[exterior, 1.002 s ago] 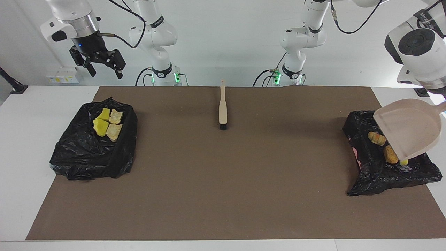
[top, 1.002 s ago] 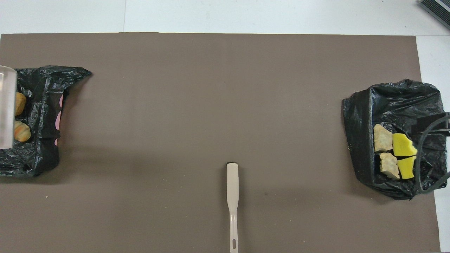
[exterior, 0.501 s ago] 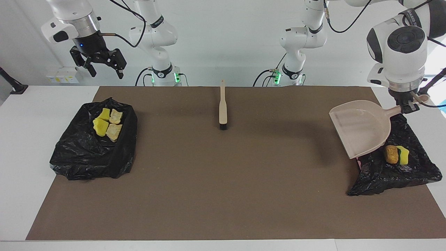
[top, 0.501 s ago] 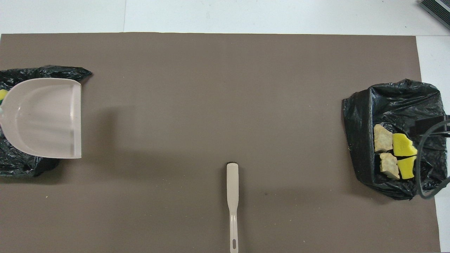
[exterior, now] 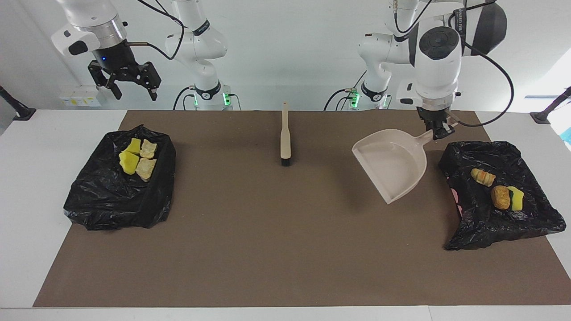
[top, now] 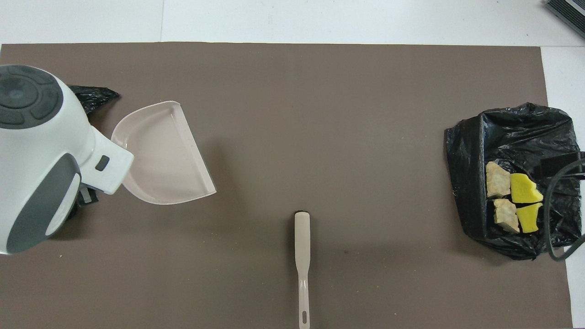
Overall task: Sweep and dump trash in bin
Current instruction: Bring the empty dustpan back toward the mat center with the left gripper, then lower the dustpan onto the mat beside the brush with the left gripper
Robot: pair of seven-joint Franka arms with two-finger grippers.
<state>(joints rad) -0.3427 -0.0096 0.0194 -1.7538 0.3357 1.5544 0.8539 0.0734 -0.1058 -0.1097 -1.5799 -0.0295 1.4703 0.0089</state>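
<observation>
My left gripper (exterior: 439, 133) points down at a slant from a bent wrist, fingers clamped shut on the dustpan (exterior: 392, 167) handle, pan hanging out ahead of it. My right gripper (exterior: 129, 82) waits raised, tilted slightly, fingers spread wide, holding nothing.

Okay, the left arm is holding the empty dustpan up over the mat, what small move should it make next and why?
Probably lower the dustpan onto the brown mat and let go. It looks empty, the left pincer grips its handle, and every visible scrap sits in the two black bin bags, with none seen on the mat.
</observation>
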